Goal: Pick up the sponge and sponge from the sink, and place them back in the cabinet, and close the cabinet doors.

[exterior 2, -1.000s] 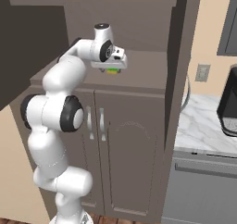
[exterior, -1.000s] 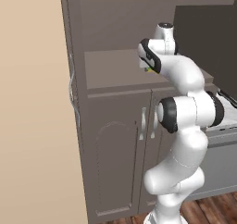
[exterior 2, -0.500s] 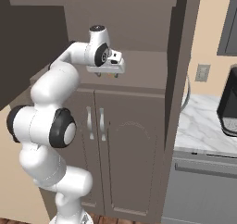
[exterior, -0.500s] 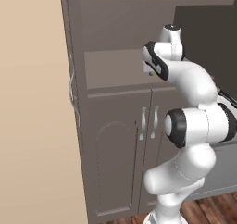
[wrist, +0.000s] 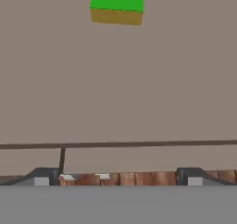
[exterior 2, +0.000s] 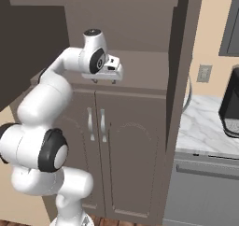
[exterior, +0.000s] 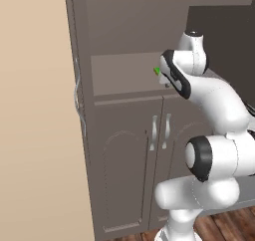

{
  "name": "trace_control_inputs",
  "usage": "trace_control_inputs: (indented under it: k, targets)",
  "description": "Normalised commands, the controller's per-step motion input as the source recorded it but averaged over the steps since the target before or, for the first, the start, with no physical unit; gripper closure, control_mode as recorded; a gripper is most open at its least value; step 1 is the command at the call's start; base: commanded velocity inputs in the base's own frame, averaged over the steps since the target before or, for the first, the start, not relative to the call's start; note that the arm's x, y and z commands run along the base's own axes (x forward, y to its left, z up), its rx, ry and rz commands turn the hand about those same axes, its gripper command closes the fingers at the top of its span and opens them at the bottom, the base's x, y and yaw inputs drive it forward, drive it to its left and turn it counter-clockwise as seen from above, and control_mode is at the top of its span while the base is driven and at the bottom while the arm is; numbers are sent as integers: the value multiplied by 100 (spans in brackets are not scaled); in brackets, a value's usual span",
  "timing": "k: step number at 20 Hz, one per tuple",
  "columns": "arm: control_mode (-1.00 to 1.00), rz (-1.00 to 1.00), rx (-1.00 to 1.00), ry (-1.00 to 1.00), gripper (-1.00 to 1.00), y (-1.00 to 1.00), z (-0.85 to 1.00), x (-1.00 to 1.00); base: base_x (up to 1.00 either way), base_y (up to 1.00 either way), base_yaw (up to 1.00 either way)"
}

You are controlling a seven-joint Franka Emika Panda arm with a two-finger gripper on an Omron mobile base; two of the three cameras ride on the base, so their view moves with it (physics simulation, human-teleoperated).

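Now that the gripper [exterior 2: 103,81] has drawn back, jaws wide and empty, a sponge [wrist: 117,5] lies on the cabinet [exterior 2: 140,68] shelf.

Sponge [wrist: 116,4] cut off by hand view's top edge; in left base view mostly hidden behind arm, just green sliver.
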Motion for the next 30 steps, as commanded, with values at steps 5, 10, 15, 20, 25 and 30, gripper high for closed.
trace_control_inputs:
  k: [5, 10, 15, 20, 25, 30]
  targets:
    - [-100, 0, 0, 0, -100, 0, 0, -52, 0, 0, 0]
    - [-100, 0, 0, 0, -100, 1, 0, -52, 0, 0, 0]
    - [-100, 0, 0, 0, -100, 1, 0, -46, 0, 0, 0]
    - [-100, 0, 0, 0, -100, 3, 0, -40, 0, 0, 0]
    - [-100, 0, 0, 0, -100, 8, 0, -46, 0, 0, 0]
    - [-100, 0, 0, 0, -100, 9, 0, -37, 0, 0, 0]
